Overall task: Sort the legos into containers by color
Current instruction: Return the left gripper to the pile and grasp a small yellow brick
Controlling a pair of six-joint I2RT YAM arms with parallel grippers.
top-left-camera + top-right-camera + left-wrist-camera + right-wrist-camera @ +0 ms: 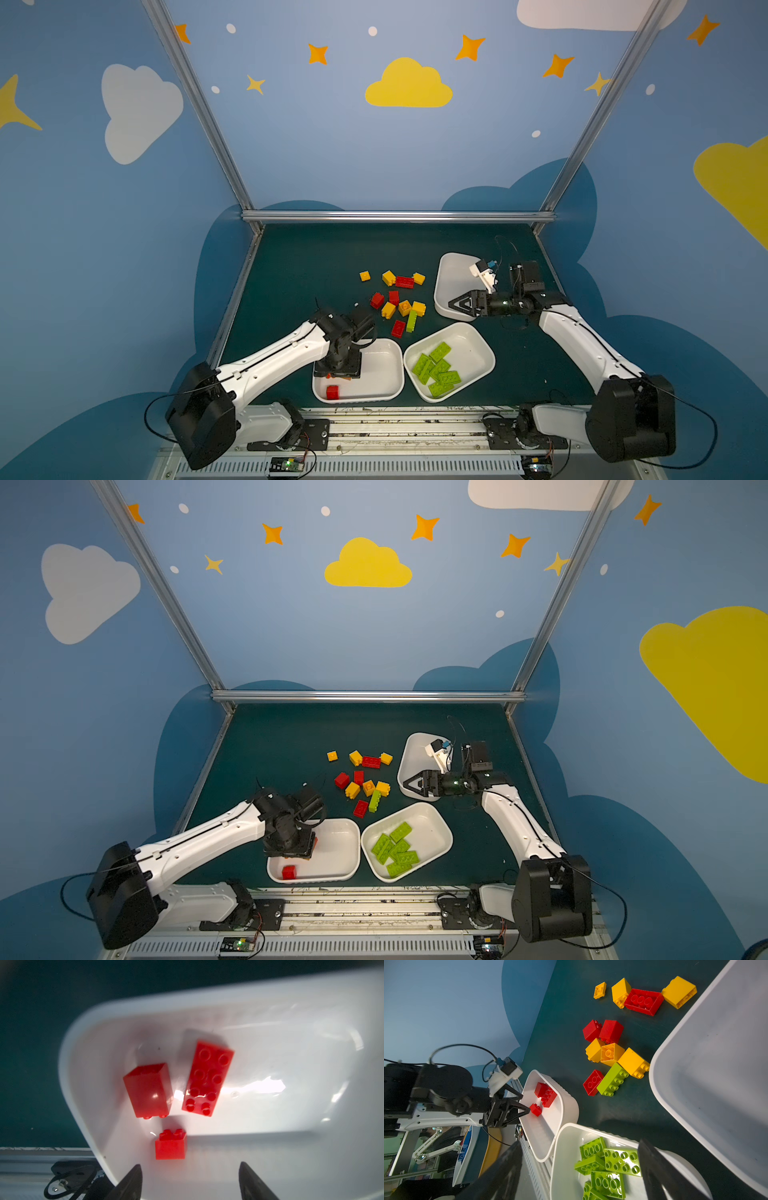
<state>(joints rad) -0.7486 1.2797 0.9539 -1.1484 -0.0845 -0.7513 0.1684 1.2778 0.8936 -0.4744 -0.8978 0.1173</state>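
Left wrist: left end effector spread, empty, over near tray, three red legos lying in it just beyond the fingertips | green legos in next tray | mixed loose legos on table beyond | right end effector spread, empty, by near edge of far tray

Bare mat free nine to twelve o'clock, loose legos clogging centre, empty tray at two under right gripper, green tray at five, red tray at seven beneath left gripper
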